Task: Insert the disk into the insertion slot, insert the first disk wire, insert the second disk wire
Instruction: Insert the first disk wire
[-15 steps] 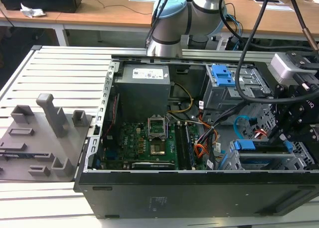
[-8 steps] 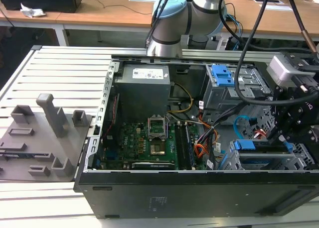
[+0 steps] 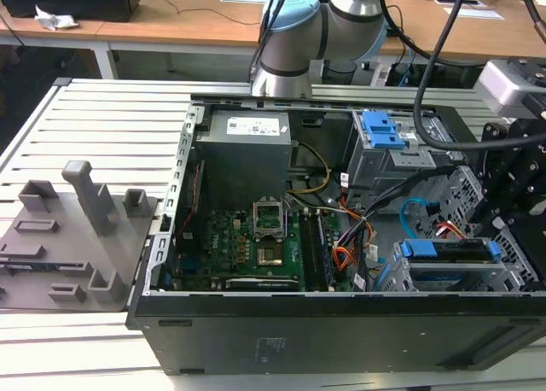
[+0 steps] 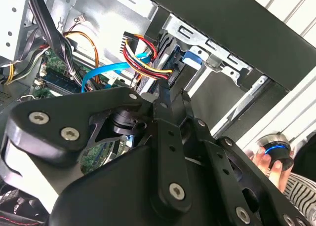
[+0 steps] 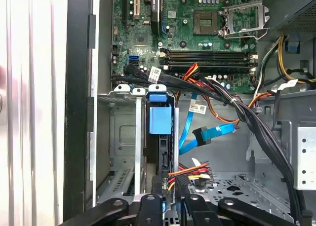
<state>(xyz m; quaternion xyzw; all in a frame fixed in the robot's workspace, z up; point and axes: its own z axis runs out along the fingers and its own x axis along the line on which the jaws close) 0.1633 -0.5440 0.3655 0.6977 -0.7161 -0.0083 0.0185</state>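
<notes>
The disk, in its blue bracket, sits in the insertion slot, the low perforated cage at the exterior view's lower right. My gripper is at the disk's end, with the black wrist assembly above that cage. It looks part open near the plug end of the first disk wire, whose red and yellow strands fan out beyond the fingertips. The second disk wire, light blue, hangs loose in a loop beside the disk, and its plug touches nothing.
The taller grey cage with a blue latch stands behind the slot. Black cable bundles and an orange flat cable cross between the motherboard and the drive bays. A hand rests on a round knob outside the case.
</notes>
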